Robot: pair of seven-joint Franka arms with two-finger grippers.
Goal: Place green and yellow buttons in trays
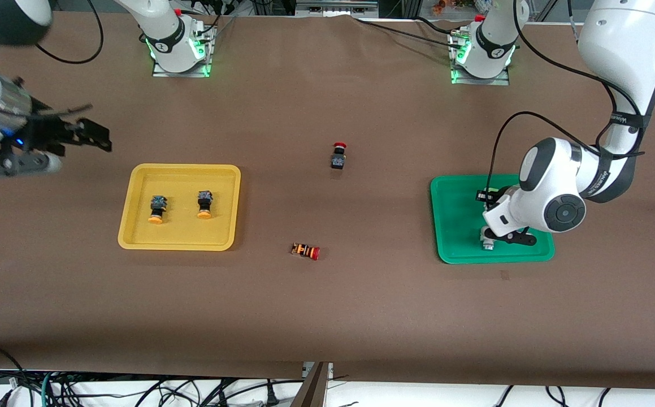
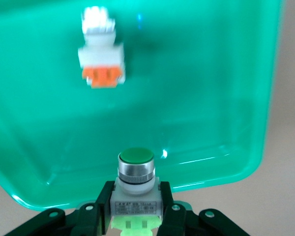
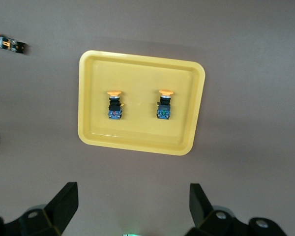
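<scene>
Our left claw squeezes the green button on its side just over the green tray, beside the orange-ended button, while our right claw moves wide open above the counter.

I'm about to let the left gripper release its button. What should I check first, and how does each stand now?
1. Left gripper shut on green button: ok.
2. Button over the green tray: ok.
3. Button touching the tray floor: not yet.
4. Orange-ended button already in the tray, apart from the drop spot: ok.
5. Two yellow buttons in the yellow tray: ok.
6. Right gripper open, moving up in the air away from the green tray: ok.
</scene>
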